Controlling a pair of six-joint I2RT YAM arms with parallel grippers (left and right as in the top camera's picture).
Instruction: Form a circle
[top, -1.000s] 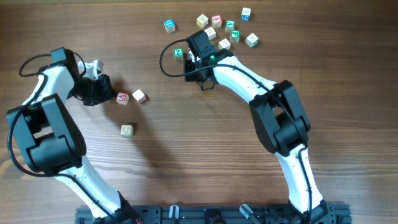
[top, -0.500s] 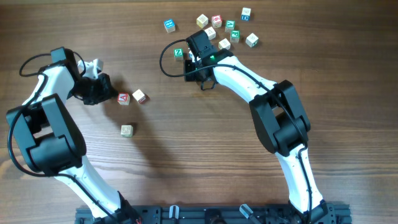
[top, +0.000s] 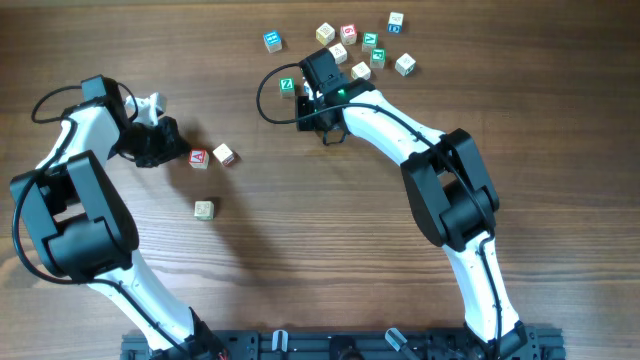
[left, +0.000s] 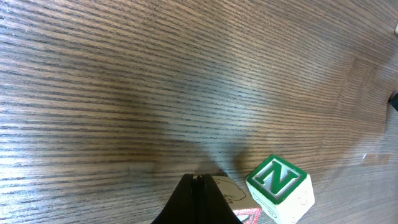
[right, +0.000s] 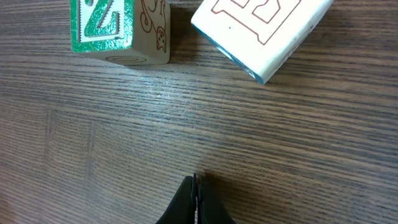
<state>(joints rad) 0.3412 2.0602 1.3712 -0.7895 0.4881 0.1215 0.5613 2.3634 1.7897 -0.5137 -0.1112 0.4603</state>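
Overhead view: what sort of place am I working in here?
Probably a robotics lab bench, not a home: a bare wood-grain table, a left arm and right arm rising from a black rail at its edge, and letter cubes scattered about.

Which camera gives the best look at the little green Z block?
The right wrist view: the green Z block sits large at the top left, its letter easy to read, though the frame cuts off its top. Overhead it is a tiny green square. The left wrist view misses it; it shows a green N block instead.
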